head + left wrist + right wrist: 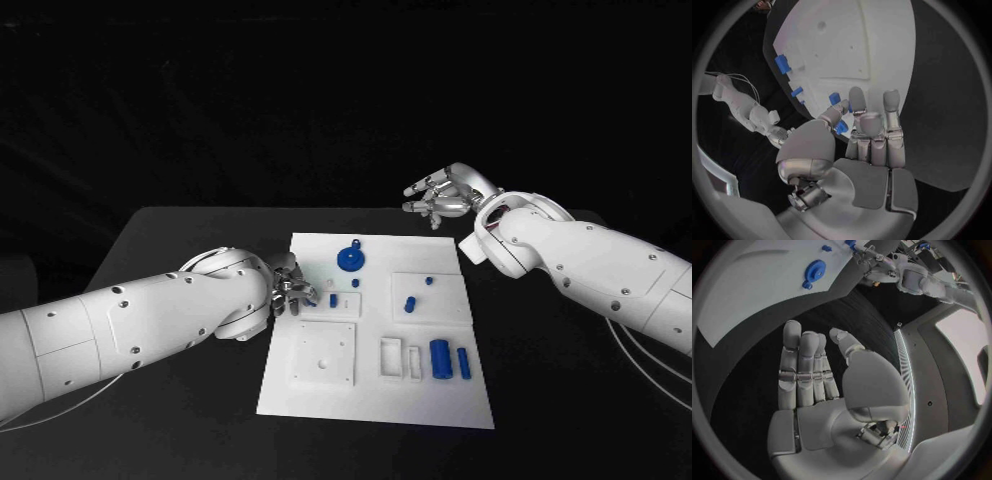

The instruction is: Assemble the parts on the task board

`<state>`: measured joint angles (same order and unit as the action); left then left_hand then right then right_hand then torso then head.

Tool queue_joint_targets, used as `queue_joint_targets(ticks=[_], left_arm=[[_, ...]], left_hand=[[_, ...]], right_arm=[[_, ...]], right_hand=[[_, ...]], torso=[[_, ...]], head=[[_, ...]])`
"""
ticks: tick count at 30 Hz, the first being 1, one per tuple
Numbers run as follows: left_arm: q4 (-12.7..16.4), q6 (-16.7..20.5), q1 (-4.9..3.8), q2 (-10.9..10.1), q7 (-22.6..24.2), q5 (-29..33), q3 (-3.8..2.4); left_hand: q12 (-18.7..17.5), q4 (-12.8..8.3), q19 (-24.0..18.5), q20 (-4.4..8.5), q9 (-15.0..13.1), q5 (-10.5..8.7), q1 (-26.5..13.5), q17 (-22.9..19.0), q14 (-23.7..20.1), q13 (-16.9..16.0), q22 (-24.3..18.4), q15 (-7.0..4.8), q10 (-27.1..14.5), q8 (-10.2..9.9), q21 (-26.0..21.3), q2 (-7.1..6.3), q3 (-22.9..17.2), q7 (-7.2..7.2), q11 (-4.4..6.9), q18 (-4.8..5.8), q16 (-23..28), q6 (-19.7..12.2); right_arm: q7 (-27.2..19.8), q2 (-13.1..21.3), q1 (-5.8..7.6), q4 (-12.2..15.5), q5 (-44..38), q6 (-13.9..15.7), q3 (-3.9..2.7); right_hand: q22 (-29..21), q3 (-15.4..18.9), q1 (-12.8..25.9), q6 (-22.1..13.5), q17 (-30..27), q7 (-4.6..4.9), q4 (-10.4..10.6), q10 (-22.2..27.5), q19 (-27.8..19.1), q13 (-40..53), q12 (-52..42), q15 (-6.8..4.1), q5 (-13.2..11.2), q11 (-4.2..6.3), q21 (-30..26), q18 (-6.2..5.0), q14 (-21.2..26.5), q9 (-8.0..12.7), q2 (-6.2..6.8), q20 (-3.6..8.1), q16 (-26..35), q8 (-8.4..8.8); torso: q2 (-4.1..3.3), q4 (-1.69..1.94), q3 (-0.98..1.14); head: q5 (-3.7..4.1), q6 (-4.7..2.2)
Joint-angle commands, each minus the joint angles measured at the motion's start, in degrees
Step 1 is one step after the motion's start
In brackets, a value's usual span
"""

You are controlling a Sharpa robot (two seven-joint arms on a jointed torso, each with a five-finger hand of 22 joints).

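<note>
The white task board (325, 400) lies in the middle of the black table. On it are a round blue part (351, 260), several small blue parts such as one (410, 304) in a square recess, and two blue cylinders (440, 360) near the front. My left hand (293, 285) hovers at the board's left edge, fingers closed on a small blue part. In the left wrist view this hand (870, 145) reaches over the board (848, 40), with small blue parts (835, 98) close by its fingertips. My right hand (447, 195) is beyond the board's far right corner, open. The right wrist view shows it (811, 375) flat over bare table.
A raised white square block (325, 352) and a white frame (392, 358) sit on the board's near half. Black table surface (577, 400) runs along both sides of the board. The right wrist view shows the round blue part (815, 271) and my left arm (904, 272).
</note>
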<state>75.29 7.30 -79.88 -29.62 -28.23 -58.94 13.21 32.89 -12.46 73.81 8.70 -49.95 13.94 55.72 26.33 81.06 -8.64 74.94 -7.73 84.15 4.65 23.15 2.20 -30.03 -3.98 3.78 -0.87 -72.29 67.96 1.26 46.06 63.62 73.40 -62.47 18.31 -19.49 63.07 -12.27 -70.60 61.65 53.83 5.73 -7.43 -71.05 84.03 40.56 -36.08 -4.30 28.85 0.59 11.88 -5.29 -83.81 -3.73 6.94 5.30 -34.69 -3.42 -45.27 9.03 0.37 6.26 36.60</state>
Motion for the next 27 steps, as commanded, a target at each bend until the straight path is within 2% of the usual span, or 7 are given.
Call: queue_joint_targets(ticks=[1,12,22,24,27], left_arm=[[-0.1,-2.9,0.71,-0.2,-2.7,-0.9,0.54],[0.1,-3.9,0.73,-0.2,-2.8,-1.0,0.54],[0.2,-4.8,0.74,-0.1,-2.7,-1.0,0.54],[0.2,-4.9,0.74,0.0,-2.7,-1.0,0.54],[0.3,-5.2,0.75,0.0,-2.8,-1.0,0.54]], left_hand=[[0.7,-0.2,0.1,-0.27,-0.1,0.04,1.5,0.6,-0.1,-0.2,1.0,0.02,2.6,0.1,0.0,0.97,-0.3,5.45,0.46,0.08,-0.6,6.9],[1.5,0.1,0.2,-0.36,-0.6,-0.81,1.5,1.5,-0.1,-0.3,1.0,0.07,2.6,0.3,0.0,1.05,0.1,5.61,0.52,0.07,-1.2,7.3],[2.7,1.2,0.4,-0.56,-1.3,-3.39,2.0,4.0,0.0,-0.5,1.0,0.14,2.7,0.5,-0.1,1.38,1.5,5.90,0.64,0.00,-2.4,8.0],[3.0,1.5,0.4,-0.62,-1.4,-4.60,2.1,4.8,0.1,-0.6,1.0,0.15,2.7,0.5,-0.2,1.53,1.9,6.01,0.69,-0.03,-2.7,8.3],[3.3,1.7,0.4,-0.70,-1.5,-4.72,2.3,5.6,0.2,-0.6,1.0,0.18,2.7,0.5,-0.2,1.57,2.2,6.05,0.72,-0.11,-2.9,8.5]], right_arm=[[-0.4,0.0,-0.05,0.1,-0.4,-0.6,-0.03],[-0.4,0.0,-0.05,0.1,-0.4,-0.6,-0.03],[-0.4,0.0,-0.05,0.1,-0.4,-0.6,-0.03],[-0.4,0.0,-0.05,0.1,-0.4,-0.6,-0.03],[-0.4,0.0,-0.05,0.1,-0.4,-0.6,-0.03]], right_hand=[[0.1,0.0,0.1,-0.2,-0.1,0.03,0.2,-0.1,1.3,0.1,0.2,-0.38,0.1,0.43,-0.1,-0.04,-0.5,-0.1,0.32,0.43,-0.2,-0.16],[0.1,0.0,0.1,-0.2,-0.1,0.03,0.2,-0.1,1.3,0.1,0.2,-0.38,0.1,0.43,-0.1,-0.04,-0.5,-0.1,0.32,0.43,-0.2,-0.16],[0.2,0.0,0.2,-0.3,-0.1,0.04,0.3,-0.1,1.4,0.1,0.3,-0.37,0.2,0.43,-0.3,-0.04,-0.5,-0.1,0.35,0.42,-0.2,-0.15],[0.2,0.0,0.2,-0.3,-0.1,0.04,0.3,-0.1,1.4,0.1,0.3,-0.37,0.2,0.43,-0.3,-0.04,-0.5,-0.1,0.35,0.42,-0.2,-0.15],[0.2,0.0,0.2,-0.3,-0.1,0.04,0.3,-0.1,1.4,0.1,0.3,-0.37,0.2,0.43,-0.3,-0.04,-0.5,-0.1,0.35,0.42,-0.2,-0.15]], torso=[[-0.04,0.02,0.05],[0.00,0.01,0.03],[-0.03,-0.03,0.08],[-0.04,-0.01,0.05],[-0.04,0.01,0.05]], head=[[0.04,0.02],[0.06,0.21],[0.09,0.22],[0.10,0.25],[0.10,0.25]])
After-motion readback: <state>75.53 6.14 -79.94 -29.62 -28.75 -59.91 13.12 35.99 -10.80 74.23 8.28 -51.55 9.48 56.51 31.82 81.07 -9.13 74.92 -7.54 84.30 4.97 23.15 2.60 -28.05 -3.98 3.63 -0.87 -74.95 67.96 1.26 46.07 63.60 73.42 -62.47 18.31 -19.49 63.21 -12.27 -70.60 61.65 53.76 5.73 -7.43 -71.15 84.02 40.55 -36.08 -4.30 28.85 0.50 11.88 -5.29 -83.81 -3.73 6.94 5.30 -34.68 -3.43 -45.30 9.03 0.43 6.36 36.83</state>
